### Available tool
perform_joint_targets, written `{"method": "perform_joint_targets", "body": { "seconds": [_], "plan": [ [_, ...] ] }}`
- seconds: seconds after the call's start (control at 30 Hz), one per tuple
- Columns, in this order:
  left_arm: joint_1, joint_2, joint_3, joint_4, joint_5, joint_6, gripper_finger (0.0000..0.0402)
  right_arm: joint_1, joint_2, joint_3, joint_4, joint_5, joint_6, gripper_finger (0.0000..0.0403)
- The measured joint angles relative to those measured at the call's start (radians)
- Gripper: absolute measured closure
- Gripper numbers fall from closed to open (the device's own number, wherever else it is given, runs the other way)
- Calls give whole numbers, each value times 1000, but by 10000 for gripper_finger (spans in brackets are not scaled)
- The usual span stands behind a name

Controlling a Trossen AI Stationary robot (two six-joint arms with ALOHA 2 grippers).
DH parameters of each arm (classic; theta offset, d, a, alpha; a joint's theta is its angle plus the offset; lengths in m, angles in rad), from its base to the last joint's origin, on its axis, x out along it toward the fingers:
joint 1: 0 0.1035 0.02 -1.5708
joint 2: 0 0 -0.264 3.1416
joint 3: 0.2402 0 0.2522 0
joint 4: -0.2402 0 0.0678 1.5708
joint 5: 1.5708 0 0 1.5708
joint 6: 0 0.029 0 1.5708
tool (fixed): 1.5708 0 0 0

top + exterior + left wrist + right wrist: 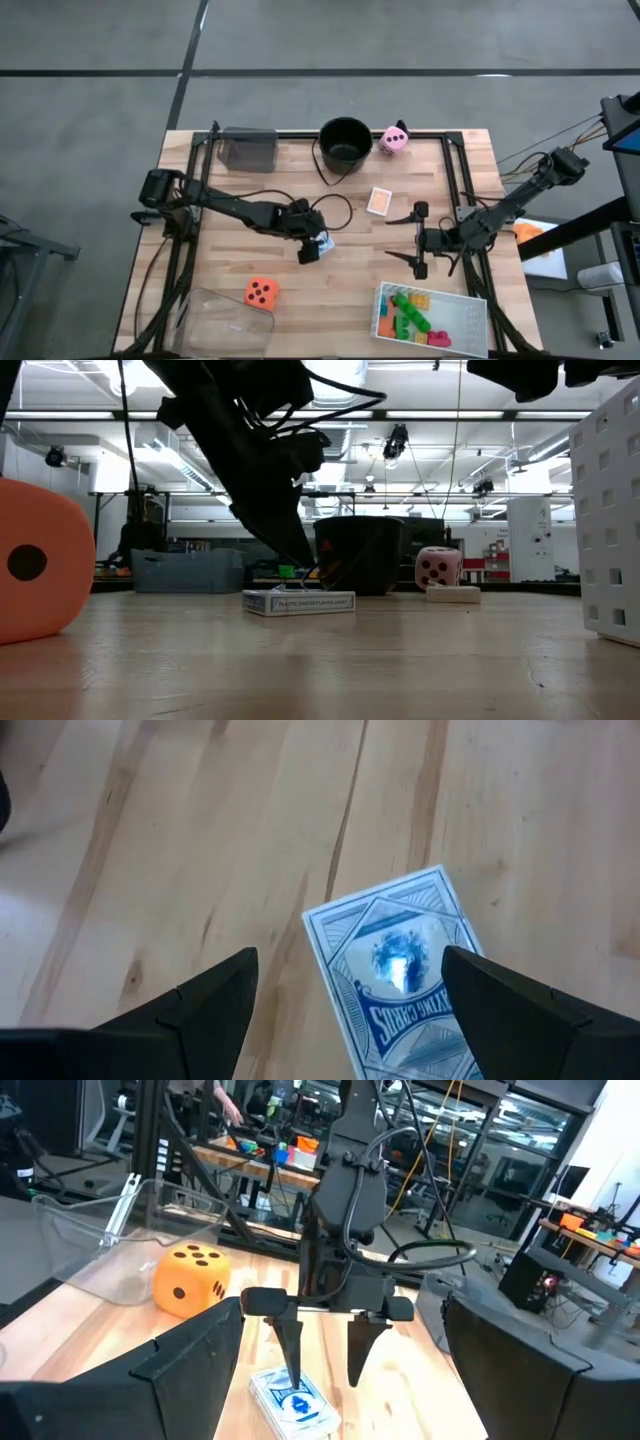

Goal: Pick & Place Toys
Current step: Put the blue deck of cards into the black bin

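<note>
A blue playing-card pack (323, 241) lies flat on the wooden table (229, 243) near its middle. My left gripper (312, 246) is open and low over the pack. In the left wrist view the pack (400, 975) lies between the fingers, close to one of them. My right gripper (418, 238) is open wide and empty, to the pack's right. An orange die (261, 291) sits on the table near the front. A pink die (393, 139) and an orange card pack (380, 201) sit farther back. Coloured bricks (412, 314) lie in a white tray (478, 318). My left gripper points down over the blue card pack. One fingertip (292, 1370) hangs above the pack and the other (358, 1365) hangs above the table beside the pack. Neither finger touches it. The pack lies flat on the table.
A black bucket (345, 140) stands at the back middle and a dark bin (248, 148) at the back left. A clear tray (225, 318) sits at the front left. Black rails (457, 175) run along the table's sides. Bare wood lies between the two grippers.
</note>
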Motion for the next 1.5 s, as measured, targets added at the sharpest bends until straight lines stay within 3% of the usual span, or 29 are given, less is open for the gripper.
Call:
{"method": "perform_joint_targets", "body": {
  "seconds": [0.33, 0.67, 0.8, 0.97, 1.07, 1.5],
  "plan": [
    [-51, -1, 28, 0, 60, -23, 84, 0, -1, 0, -4, 0, 11, 64],
    [-74, 90, 61, -18, -26, -23, 84, 0, -1, 0, -4, 0, 12, 64],
    [-74, 147, 117, -83, -48, -23, 84, 0, -1, 0, -8, 0, 13, 64],
    [-63, 221, 180, -183, -171, -15, 84, 0, -1, 1, -12, 0, 14, 64],
    [-50, 238, 184, -187, -173, -3, 84, 1, -1, 0, -15, 0, 15, 64],
    [-61, 168, 169, -249, -181, 49, 84, 1, 0, 0, -20, 0, 18, 64]
  ]
}}
